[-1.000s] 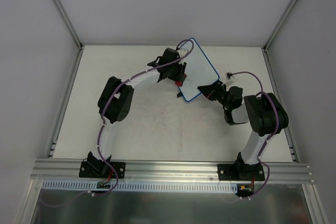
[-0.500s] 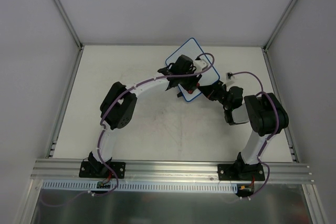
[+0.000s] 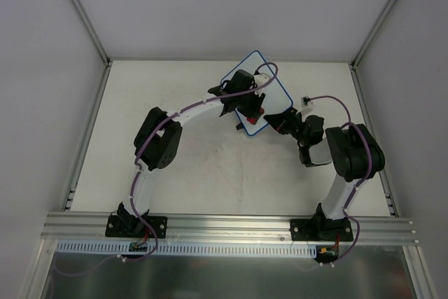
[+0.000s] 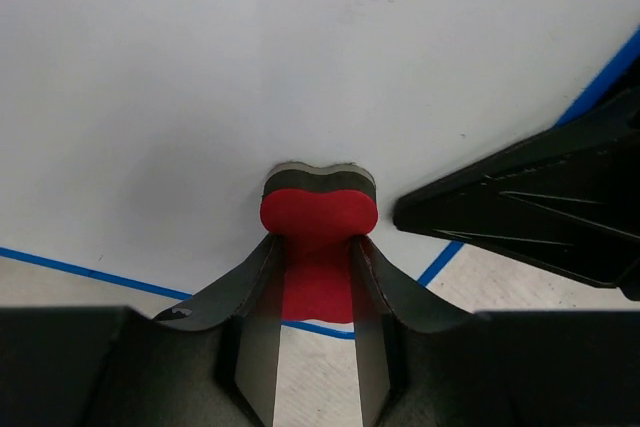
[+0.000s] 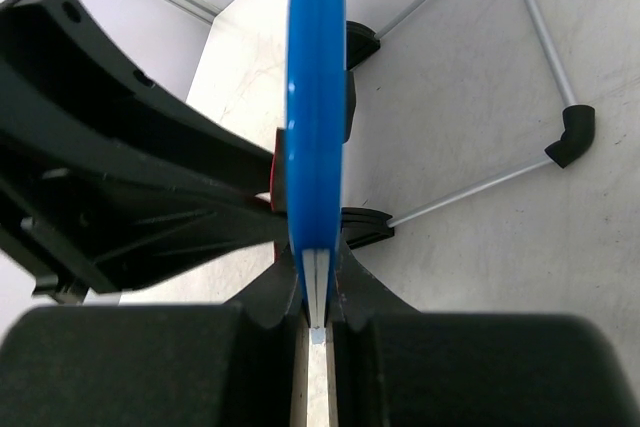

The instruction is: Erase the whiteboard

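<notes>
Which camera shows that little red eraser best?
The left wrist view: the red eraser sits centred and close, pinched by the left gripper. Top external shows only a small red spot; right wrist, a sliver behind the whiteboard.

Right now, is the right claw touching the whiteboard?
Touching. The right wrist view shows the whiteboard edge-on, with its blue rim pinched in the right claw and no gap on either side.

Whiteboard point(image 3: 278, 94) blocks back-centre of worktop point(image 3: 140, 103). Left tool point(image 4: 318, 247) presses red eraser point(image 4: 318, 211) on board face; right tool point(image 5: 317, 292) clamps board's near edge. Left arm point(image 3: 189, 111) arches across centre. Worktop's left side and near strip open. Right arm sits by right rail.
</notes>
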Motion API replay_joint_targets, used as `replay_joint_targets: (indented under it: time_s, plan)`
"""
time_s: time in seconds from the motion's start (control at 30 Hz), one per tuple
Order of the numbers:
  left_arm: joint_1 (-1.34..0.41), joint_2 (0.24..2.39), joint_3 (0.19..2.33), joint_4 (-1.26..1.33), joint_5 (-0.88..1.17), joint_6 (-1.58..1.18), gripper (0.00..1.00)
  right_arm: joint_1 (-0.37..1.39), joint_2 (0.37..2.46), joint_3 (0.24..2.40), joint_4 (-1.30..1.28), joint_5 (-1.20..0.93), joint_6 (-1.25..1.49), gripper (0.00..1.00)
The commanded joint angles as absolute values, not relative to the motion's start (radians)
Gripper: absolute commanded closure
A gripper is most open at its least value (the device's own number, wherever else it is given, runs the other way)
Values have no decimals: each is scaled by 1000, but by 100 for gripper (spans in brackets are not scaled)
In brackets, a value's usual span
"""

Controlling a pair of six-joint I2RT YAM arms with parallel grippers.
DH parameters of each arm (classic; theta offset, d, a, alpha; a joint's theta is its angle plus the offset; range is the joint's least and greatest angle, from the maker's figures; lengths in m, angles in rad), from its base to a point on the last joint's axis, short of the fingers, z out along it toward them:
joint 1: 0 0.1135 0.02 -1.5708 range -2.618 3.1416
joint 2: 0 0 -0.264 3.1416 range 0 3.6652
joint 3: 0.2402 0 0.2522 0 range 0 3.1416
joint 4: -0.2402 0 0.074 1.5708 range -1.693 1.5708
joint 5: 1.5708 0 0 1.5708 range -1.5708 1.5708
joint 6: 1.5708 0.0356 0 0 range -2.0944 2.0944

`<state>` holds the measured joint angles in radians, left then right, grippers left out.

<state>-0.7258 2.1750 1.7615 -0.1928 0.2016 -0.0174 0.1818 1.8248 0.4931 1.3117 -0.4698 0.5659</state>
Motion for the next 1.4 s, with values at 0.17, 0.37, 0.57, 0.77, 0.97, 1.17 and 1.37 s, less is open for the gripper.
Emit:
replay_joint_targets:
  time_s: [0.17,0.37,0.57,0.77,0.97,1.17,1.37]
  plan:
    - [-606,2275,1778,-216,160,-198,100,196,1815,494,1532,-508,543,100]
    - [-565,2287,1753,-244,167,-290,100,196,1815,495,1532,-508,545,100]
    - [-534,2306,1727,-253,164,-397,100,195,1818,499,1532,-508,546,100]
    - [-534,2292,1718,-294,120,-417,100,195,1818,497,1532,-505,548,100]
    - [-534,2257,1694,-328,39,-454,100,195,1818,499,1532,-505,549,100]
    - [-535,2252,1701,-397,-70,-512,100,193,1813,499,1532,-505,552,100]
    - [-546,2241,1704,-402,-98,-506,100,192,1813,502,1534,-508,555,100]
